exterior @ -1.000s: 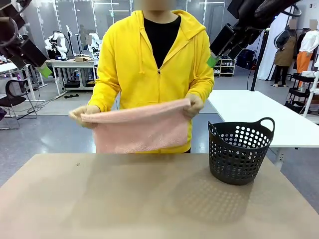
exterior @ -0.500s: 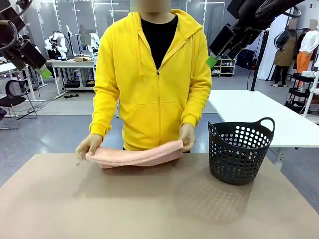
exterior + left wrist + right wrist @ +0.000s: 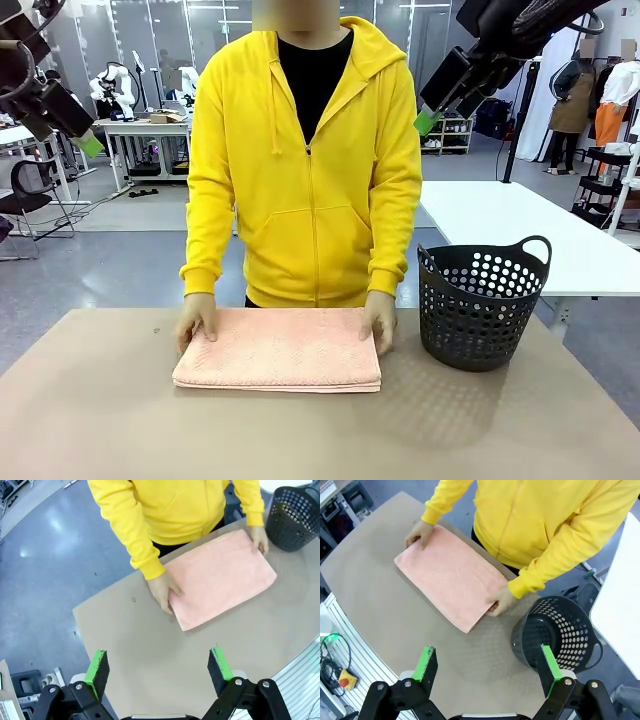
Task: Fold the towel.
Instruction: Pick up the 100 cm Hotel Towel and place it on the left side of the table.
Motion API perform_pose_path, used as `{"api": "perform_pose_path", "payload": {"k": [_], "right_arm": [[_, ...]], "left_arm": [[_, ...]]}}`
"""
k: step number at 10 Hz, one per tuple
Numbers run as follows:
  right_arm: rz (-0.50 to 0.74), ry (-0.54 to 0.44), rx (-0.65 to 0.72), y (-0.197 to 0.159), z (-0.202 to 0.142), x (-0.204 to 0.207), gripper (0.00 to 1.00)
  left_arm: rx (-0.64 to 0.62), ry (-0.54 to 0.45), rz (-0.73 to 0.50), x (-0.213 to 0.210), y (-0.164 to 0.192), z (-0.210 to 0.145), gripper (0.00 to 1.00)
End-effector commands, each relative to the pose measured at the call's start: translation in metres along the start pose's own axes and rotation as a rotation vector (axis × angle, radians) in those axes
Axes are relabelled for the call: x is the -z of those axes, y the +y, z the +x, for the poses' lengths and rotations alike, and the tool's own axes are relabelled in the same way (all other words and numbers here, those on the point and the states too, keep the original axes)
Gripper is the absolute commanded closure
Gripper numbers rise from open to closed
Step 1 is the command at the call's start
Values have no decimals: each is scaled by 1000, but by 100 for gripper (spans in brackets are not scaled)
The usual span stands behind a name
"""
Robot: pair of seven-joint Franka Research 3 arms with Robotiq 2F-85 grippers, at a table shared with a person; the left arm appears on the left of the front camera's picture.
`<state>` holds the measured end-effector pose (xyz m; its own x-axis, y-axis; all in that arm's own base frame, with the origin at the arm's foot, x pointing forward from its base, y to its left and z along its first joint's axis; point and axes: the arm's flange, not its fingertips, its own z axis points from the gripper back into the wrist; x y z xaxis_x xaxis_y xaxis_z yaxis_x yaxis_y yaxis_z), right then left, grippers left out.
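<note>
The salmon-pink towel (image 3: pixel 279 349) lies folded flat on the brown table (image 3: pixel 300 440), near its far edge; I also see the towel (image 3: pixel 220 577) from the left wrist and the towel (image 3: pixel 450 575) from the right wrist. A person in a yellow hoodie rests one hand (image 3: pixel 197 317) on its left end and the other hand (image 3: pixel 380 320) on its right end. My left gripper (image 3: pixel 157 667) hangs open high above the table, empty. My right gripper (image 3: pixel 487 667) is also open and empty, raised high over the near side.
A black perforated basket (image 3: pixel 482 300) with handles stands on the table to the right of the towel, shown too as the basket (image 3: pixel 555 630) under my right wrist. A white table (image 3: pixel 520 235) stands behind it. Bare tabletop lies in front of the towel.
The person lowered the towel from chest height onto the table and laid it flat, folded, with hands on both ends. Both arms stayed raised and open.
</note>
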<state>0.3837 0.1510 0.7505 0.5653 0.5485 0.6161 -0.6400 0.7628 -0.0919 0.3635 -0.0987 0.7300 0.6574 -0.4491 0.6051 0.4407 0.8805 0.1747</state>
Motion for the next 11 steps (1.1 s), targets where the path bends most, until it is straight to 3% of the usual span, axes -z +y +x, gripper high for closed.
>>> {"api": "perform_pose_path", "payload": {"k": [1,11], "right_arm": [[-3,10,5,0,1,0,0],[-3,10,5,0,1,0,0]], "left_arm": [[-14,12,-8,-4,0,4,0],[-14,12,-8,-4,0,4,0]]}}
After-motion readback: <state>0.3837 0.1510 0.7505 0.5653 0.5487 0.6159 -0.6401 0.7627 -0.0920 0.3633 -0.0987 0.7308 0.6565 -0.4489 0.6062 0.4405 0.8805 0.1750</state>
